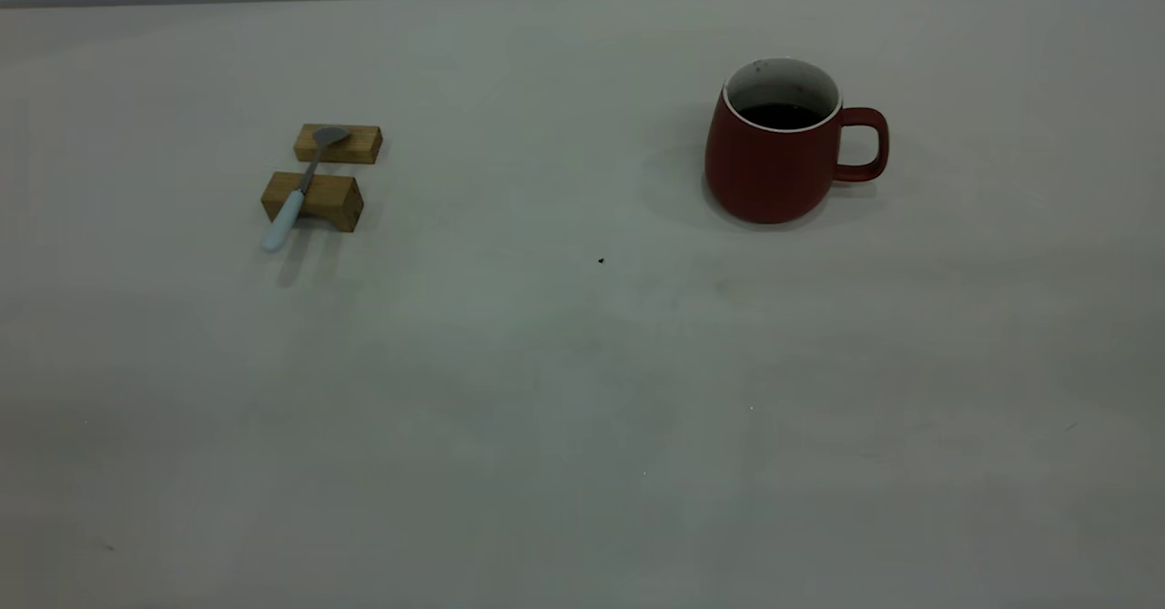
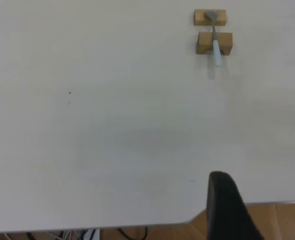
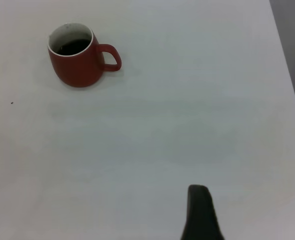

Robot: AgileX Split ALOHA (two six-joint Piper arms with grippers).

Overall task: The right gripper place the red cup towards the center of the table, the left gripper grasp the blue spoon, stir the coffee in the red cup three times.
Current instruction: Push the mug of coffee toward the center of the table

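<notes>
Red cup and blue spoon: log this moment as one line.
red cup: upright, right of centre, coffee inside | blue spoon: across two wooden blocks | left claw, right claw: far off, holding nothing

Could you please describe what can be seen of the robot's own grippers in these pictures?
Very little shows. Of the left gripper, its wrist view shows one matte black finger with a rounded tip and a dark sliver at the frame edge. Of the right gripper, one similar black rounded finger shows. No cables or markings show.
</notes>
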